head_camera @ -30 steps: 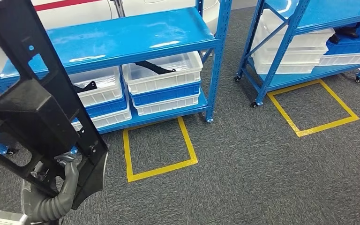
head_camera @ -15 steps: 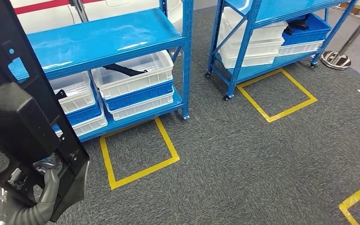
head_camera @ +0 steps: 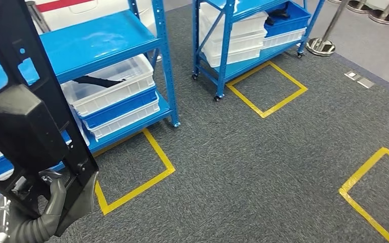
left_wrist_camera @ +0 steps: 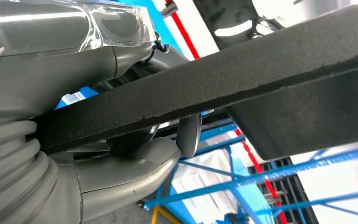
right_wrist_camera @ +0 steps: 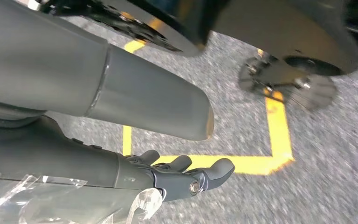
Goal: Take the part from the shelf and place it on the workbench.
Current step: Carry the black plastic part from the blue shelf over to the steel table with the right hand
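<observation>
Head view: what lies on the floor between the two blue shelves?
Only bare grey carpet separates the near shelf and the far shelf; the head view shows it.

No readable text, labels or numbers on anything

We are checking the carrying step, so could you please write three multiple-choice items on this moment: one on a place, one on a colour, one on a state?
1. Where does the crate with a black piece in it sit?
A. on the carpet
B. on the near blue shelf's lower level
C. on a workbench

2. What colour is the tape on the floor?
A. yellow
B. red
C. white

3. What is the left hand doing?
A. hanging open
B. resting on a shelf
C. holding the black part

Key:
1 B, the white crate rests inside the shelf.
2 A, the tape outlines yellow squares.
3 C, the left hand grips the black part.
</observation>
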Controlling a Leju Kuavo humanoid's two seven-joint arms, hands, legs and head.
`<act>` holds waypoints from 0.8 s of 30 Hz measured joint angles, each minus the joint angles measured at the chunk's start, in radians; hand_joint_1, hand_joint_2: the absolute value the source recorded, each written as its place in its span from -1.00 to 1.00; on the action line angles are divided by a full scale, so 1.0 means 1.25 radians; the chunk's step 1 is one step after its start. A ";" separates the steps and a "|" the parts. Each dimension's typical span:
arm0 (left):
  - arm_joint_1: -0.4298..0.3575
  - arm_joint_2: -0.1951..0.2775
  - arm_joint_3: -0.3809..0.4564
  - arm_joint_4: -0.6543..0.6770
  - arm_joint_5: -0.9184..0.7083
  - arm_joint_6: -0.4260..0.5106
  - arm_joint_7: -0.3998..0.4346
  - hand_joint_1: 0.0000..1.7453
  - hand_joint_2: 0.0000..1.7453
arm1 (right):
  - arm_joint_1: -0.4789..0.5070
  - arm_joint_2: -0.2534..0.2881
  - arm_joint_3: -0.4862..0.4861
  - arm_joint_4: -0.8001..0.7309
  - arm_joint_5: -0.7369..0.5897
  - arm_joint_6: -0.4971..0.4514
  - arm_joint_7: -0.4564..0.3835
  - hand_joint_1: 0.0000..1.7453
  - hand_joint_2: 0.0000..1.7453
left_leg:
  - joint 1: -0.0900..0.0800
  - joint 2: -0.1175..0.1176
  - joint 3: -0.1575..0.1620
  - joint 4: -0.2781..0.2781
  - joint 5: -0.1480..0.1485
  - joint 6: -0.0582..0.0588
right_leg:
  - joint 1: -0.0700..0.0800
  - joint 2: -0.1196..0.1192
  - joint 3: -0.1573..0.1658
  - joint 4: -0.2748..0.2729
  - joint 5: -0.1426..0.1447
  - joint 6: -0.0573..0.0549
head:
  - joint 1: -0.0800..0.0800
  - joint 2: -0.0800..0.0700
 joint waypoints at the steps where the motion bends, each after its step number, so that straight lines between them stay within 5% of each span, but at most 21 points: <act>1: -0.001 0.000 -0.002 0.001 -0.004 0.003 -0.004 1.00 1.00 | 0.000 0.000 0.000 0.000 0.004 0.008 0.006 -1.00 -1.00 | 0.003 -0.018 -0.012 0.032 -0.022 -0.006 | -0.002 0.007 -0.001 -0.002 0.003 -0.005 | -0.001 0.000; 3: -0.001 -0.001 -0.006 0.006 -0.010 0.008 -0.013 1.00 1.00 | -0.001 -0.001 0.000 0.001 0.011 0.018 0.019 -1.00 -1.00 | 0.009 -0.048 -0.056 0.137 -0.077 -0.015 | -0.003 0.022 -0.006 -0.002 0.007 -0.010 | -0.003 0.000; 5: -0.001 -0.003 -0.011 0.014 -0.012 0.013 -0.020 1.00 1.00 | -0.001 -0.001 0.001 0.002 0.016 0.021 0.025 -1.00 -1.00 | 0.014 -0.054 -0.088 0.212 -0.099 -0.020 | -0.004 0.041 -0.010 -0.001 0.011 -0.011 | -0.003 0.000; 7: -0.001 -0.003 -0.016 0.019 -0.014 0.017 -0.025 1.00 1.00 | 0.000 -0.001 0.002 0.002 0.017 0.015 0.016 -1.00 -1.00 | 0.018 -0.059 -0.066 0.170 -0.064 -0.021 | -0.006 0.063 -0.011 -0.001 0.014 -0.007 | -0.003 0.000; 10: -0.003 -0.003 -0.022 0.021 -0.013 0.015 -0.026 1.00 1.00 | -0.001 0.000 0.003 0.002 0.017 -0.001 -0.006 -1.00 -1.00 | 0.023 -0.105 0.004 0.017 0.002 -0.019 | -0.006 0.093 -0.017 0.002 0.020 0.002 | -0.003 0.000; 12: -0.006 -0.003 -0.025 0.020 -0.011 0.010 -0.025 1.00 1.00 | -0.001 0.000 0.003 0.002 0.017 -0.007 -0.011 -1.00 -1.00 | 0.022 -0.122 0.012 -0.013 0.008 -0.014 | -0.005 0.109 -0.026 0.003 0.026 0.013 | -0.003 0.000; 14: -0.012 -0.004 -0.029 0.020 -0.009 0.005 -0.023 1.00 1.00 | 0.002 0.000 0.003 0.002 0.017 -0.008 -0.012 -1.00 -1.00 | 0.022 -0.107 0.009 -0.016 0.012 -0.003 | -0.007 0.117 -0.034 0.004 0.030 0.023 | -0.002 0.000; 16: -0.018 -0.004 -0.032 0.020 -0.009 0.003 -0.023 1.00 1.00 | 0.003 0.000 0.004 0.002 0.017 -0.009 -0.011 -1.00 -1.00 | 0.023 -0.090 0.009 -0.020 0.019 0.009 | -0.007 0.087 -0.053 0.043 0.004 0.030 | 0.001 0.000; 18: -0.021 -0.005 -0.034 0.020 -0.008 0.001 -0.023 1.00 1.00 | 0.002 0.000 0.004 0.002 0.017 -0.008 -0.008 -1.00 -1.00 | 0.020 -0.071 0.007 -0.021 0.021 0.016 | -0.007 0.047 -0.097 0.146 -0.053 0.035 | 0.005 0.000; 20: -0.021 -0.007 -0.038 0.020 -0.006 -0.003 -0.023 1.00 1.00 | 0.002 0.000 0.005 0.002 0.017 -0.006 -0.003 -1.00 -1.00 | 0.017 -0.050 0.005 -0.021 0.021 0.018 | -0.009 0.035 -0.133 0.234 -0.089 0.038 | 0.005 0.000; 22: -0.023 -0.010 -0.041 0.020 -0.003 -0.006 -0.023 1.00 1.00 | 0.002 0.000 0.005 0.002 0.017 -0.005 0.003 -1.00 -1.00 | 0.016 -0.031 0.005 -0.020 0.021 0.018 | -0.009 0.029 -0.113 0.210 -0.069 0.038 | 0.005 0.000; 24: -0.026 -0.014 -0.045 0.020 -0.001 -0.007 -0.023 1.00 1.00 | 0.001 0.000 0.006 0.002 0.017 -0.006 0.005 -1.00 -1.00 | 0.013 -0.013 0.006 -0.020 0.020 0.016 | -0.007 0.002 -0.046 0.097 -0.026 0.034 | 0.005 0.000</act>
